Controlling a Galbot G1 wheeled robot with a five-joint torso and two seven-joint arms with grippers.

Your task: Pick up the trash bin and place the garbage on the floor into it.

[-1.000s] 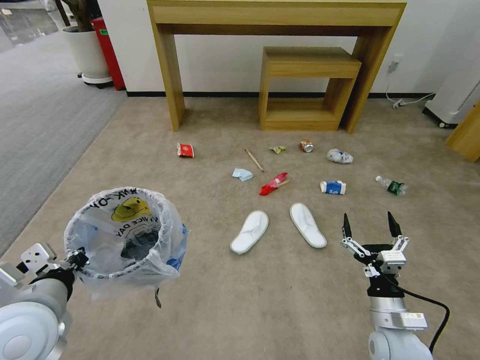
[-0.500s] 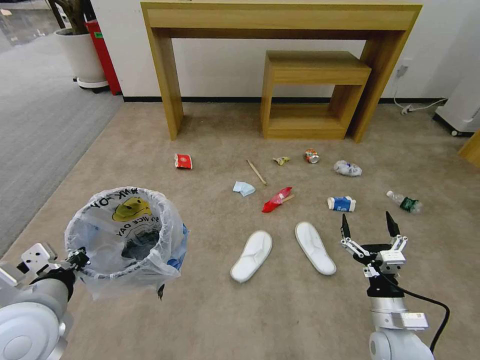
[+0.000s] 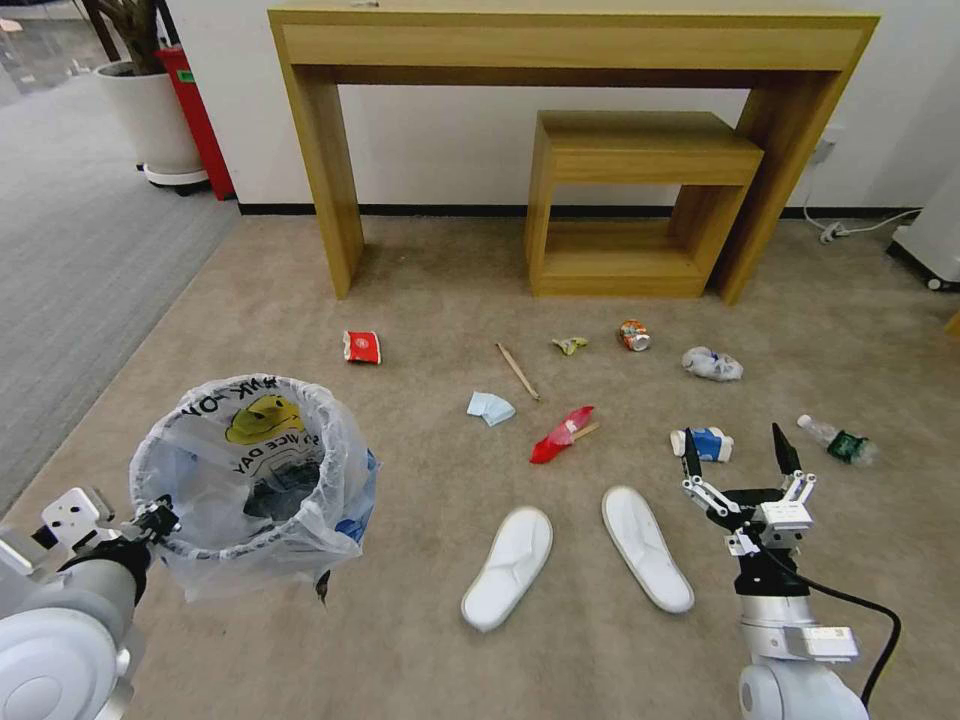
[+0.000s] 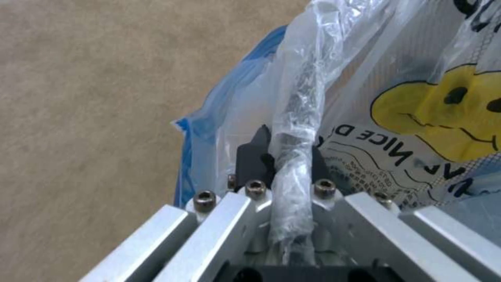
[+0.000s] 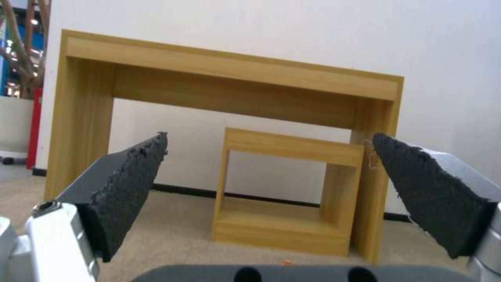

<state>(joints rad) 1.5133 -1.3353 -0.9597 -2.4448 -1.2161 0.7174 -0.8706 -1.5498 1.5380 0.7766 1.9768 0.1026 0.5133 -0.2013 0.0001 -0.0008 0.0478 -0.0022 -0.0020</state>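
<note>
My left gripper (image 3: 160, 520) is shut on the rim of the trash bin (image 3: 250, 480) and holds it above the beige floor (image 3: 420, 640) at the lower left. In the left wrist view the fingers (image 4: 250, 156) pinch the bag-wrapped rim of the trash bin (image 4: 417, 98). The garbage lies ahead, beyond two white slippers (image 3: 508, 567) (image 3: 647, 547): a red wrapper (image 3: 562, 436), a blue-white cup (image 3: 705, 443), a bottle (image 3: 840, 440), a can (image 3: 633, 335), a chopstick (image 3: 517, 370) and a pale blue tissue (image 3: 490, 408). My right gripper (image 3: 735, 445) (image 5: 271, 188) is open and empty, above the floor near the cup.
A tall wooden console table (image 3: 570, 40) stands against the wall with a smaller wooden table (image 3: 640, 150) under it. Grey ribbed carpet (image 3: 80, 250), a white planter (image 3: 150, 110) and a red stand (image 3: 195, 110) lie at the far left. A cable (image 3: 850, 225) runs along the right wall.
The camera has moved forward, so the litter and tables now sit lower and nearer in the head view. Both arms keep their places, and the bin is still held.
</note>
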